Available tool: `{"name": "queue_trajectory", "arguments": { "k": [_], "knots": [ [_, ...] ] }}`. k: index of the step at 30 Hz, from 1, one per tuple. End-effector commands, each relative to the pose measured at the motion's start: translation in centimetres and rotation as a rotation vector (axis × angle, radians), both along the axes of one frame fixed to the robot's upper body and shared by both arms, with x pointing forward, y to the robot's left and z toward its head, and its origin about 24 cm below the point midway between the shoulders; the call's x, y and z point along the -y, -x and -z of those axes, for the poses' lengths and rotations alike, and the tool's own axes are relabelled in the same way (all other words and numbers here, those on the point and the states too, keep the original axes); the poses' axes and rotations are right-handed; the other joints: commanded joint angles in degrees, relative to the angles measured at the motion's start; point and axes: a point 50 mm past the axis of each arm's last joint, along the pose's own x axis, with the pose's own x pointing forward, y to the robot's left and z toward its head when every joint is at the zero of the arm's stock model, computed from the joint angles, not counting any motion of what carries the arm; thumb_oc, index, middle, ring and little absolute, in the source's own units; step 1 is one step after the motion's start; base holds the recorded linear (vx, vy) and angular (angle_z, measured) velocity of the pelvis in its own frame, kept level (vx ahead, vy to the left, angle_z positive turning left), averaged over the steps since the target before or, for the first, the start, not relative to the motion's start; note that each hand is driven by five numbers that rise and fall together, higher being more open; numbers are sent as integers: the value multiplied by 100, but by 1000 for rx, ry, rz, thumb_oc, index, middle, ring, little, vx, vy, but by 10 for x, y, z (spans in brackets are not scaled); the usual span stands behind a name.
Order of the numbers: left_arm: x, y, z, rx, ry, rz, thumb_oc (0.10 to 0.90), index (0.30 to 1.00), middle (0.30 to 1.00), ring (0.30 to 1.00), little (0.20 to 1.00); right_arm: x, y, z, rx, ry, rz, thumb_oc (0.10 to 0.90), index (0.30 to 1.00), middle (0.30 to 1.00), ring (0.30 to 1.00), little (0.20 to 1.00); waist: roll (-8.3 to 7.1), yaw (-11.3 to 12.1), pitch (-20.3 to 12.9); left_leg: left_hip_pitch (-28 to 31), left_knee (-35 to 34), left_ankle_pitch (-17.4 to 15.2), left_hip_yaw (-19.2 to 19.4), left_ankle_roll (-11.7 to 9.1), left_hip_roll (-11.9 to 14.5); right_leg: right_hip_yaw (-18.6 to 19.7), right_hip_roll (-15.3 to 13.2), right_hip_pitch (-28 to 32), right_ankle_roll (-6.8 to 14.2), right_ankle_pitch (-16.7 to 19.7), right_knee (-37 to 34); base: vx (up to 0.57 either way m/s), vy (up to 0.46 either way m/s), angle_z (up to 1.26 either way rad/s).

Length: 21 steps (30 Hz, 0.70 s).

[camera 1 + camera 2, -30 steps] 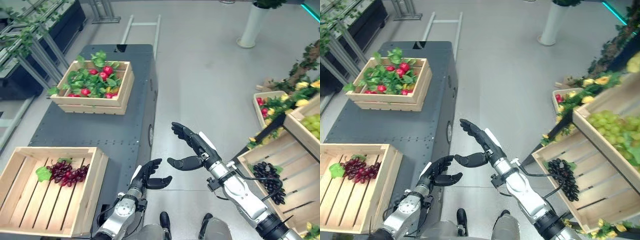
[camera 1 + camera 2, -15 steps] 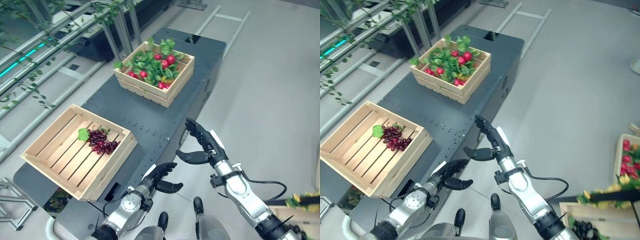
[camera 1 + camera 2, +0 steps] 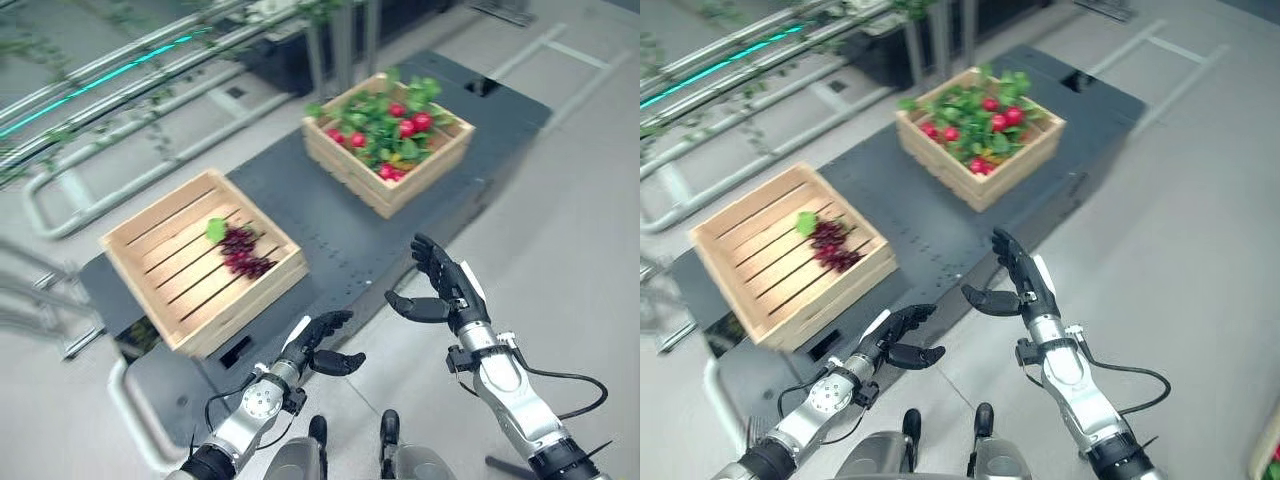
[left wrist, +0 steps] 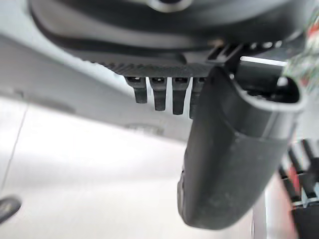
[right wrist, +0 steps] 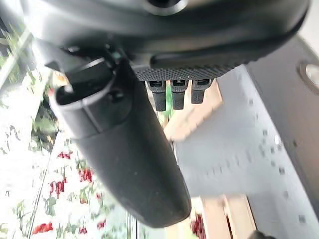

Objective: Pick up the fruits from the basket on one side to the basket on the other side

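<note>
1. Wooden crate (image 3: 170, 275) sits on the left of the dark table (image 3: 330, 235); a bunch of dark grapes (image 3: 243, 252) with a green leaf lies on its slats, well apart from both hands.
2. Left hand (image 3: 318, 345) hangs a little above the table's near edge, fingers loosely spread, holding nothing.
3. Right hand (image 3: 443, 290) hovers beside the table's edge, fingers straight and thumb out, also empty.
4. Further right and farther back stands a second crate (image 3: 385, 160) filled with red fruit (image 3: 405, 128) and green leaves.
5. Judged from this, no fruit is in hand yet, so the step is a reach. A good reach comes down over a crate's open top, clears the wall, and closes round the stem end of a bunch rather than squeezing the soft fruit.
</note>
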Motion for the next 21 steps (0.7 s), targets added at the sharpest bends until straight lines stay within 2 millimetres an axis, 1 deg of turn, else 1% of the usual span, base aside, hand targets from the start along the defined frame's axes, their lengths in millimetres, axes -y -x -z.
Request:
{"name": "queue_trajectory", "arguments": {
  "k": [1,2,3,4,5,6,7,8,9,10,11,12,13,14,15,17,18,19,21],
  "knots": [
    [8,-17,-47,280,88,5,800,900,900,900,900,-4,-5,-50,295,-70,5,800,900,900,900,900,-58,111,-133,201,-458,241,-358,346,-34,283,-259,-48,204,-322,700,117,182,22],
    [6,-18,-50,289,90,-2,800,900,900,900,900,-4,-4,-49,295,-72,8,800,900,900,900,900,-55,114,-155,270,-511,220,-326,368,-45,265,-270,-52,216,-324,701,164,172,-11],
    [1,-23,-60,334,96,-29,800,900,900,900,900,-4,-1,-46,287,-69,16,800,900,900,900,900,-62,118,-214,423,-588,161,-215,404,-43,175,-314,-41,253,-336,696,169,167,-14],
    [-2,-24,-66,357,99,-46,800,900,900,900,900,-4,0,-43,272,-72,21,800,900,900,900,900,-74,147,-235,479,-589,106,-220,445,-87,155,-352,-29,281,-343,721,158,155,-5],
    [-3,-25,-69,368,99,-51,800,900,900,900,900,-4,0,-42,270,-73,22,800,900,900,900,900,-79,162,-237,484,-584,90,-247,462,-109,159,-363,-27,288,-350,737,104,122,2],
    [-6,-25,-77,405,99,-69,800,900,900,900,900,-5,0,-41,264,-78,30,800,900,900,900,900,-82,218,-239,464,-563,52,-319,506,-161,149,-389,-32,293,-401,821,88,142,4],
    [-10,-26,-91,462,90,-88,800,900,900,900,900,-4,1,-40,264,-91,43,800,900,900,900,900,-73,289,-220,406,-500,18,-305,561,-182,25,-434,-107,283,-591,1212,82,163,4],
    [-13,-26,-94,484,84,-94,800,900,900,900,900,-4,2,-40,267,-94,46,800,900,900,900,900,-62,299,-183,406,-473,21,-276,597,-190,-18,-476,-233,327,-588,1555,44,151,1],
    [-16,-26,-98,512,74,-104,800,900,900,900,900,-5,2,-40,271,-98,45,800,900,900,900,900,-58,296,-125,408,-454,22,-278,634,-213,18,-535,-457,388,-487,1979,37,109,5],
    [-23,-26,-107,566,57,-135,800,900,900,900,900,-6,5,-41,277,-104,40,800,900,900,900,900,-68,272,23,461,-430,0,-321,688,-248,209,-563,-805,464,-322,2414,71,63,-1],
    [-28,-26,-112,592,43,-154,800,900,900,900,900,-6,7,-41,275,-101,33,800,900,900,900,900,-70,252,94,510,-427,-14,-347,695,-232,293,-552,-879,461,-292,2412,84,-9,10],
    [-32,-27,-117,614,35,-167,800,900,900,900,900,-6,7,-42,277,-101,30,800,900,900,900,900,-88,219,135,497,-398,-30,-400,685,-237,464,-502,-912,460,-248,2060,30,-110,11],
    [-34,-31,-126,676,23,-186,800,900,900,900,900,-6,3,-47,294,-101,26,800,900,900,900,900,-131,143,217,448,-331,-130,-447,683,-257,727,-396,-938,494,25,1264,-20,-112,18],
    [-34,-33,-131,699,17,-185,800,900,900,900,900,-6,2,-48,302,-97,34,800,900,900,900,900,-119,126,221,376,-340,-139,-466,703,-255,807,-340,-933,446,-25,1207,-20,-115,30],
    [-36,-38,-138,739,-7,-208,800,900,900,900,900,-7,-4,-48,291,-75,32,800,900,900,900,900,-109,97,250,251,-328,-112,-515,743,-254,910,-200,-989,355,-139,1235,20,-65,58],
    [-37,-40,-145,776,-14,-239,800,900,900,900,900,-9,-6,-51,293,-69,23,800,900,900,900,900,-111,106,251,214,-402,-46,-515,713,-236,880,-196,-936,351,-99,1053,77,-47,66],
    [-42,-40,-152,830,-30,-262,800,900,900,900,900,-6,-6,-53,305,-42,26,800,900,900,900,900,-130,121,227,168,-474,28,-498,661,-204,772,-190,-824,319,-76,840,92,-25,38],
    [-43,-40,-154,849,-36,-264,800,900,900,900,900,-4,-6,-54,307,-41,28,800,900,900,900,900,-132,122,230,152,-491,53,-506,647,-194,759,-185,-809,312,-68,800,93,-26,18],
    [-46,-43,-173,962,-53,-294,800,900,900,900,900,2,-11,-60,333,-24,40,800,900,900,900,900,-136,141,262,72,-609,139,-566,576,-175,701,-145,-782,285,-77,666,18,-2,-6]
  ]
}}
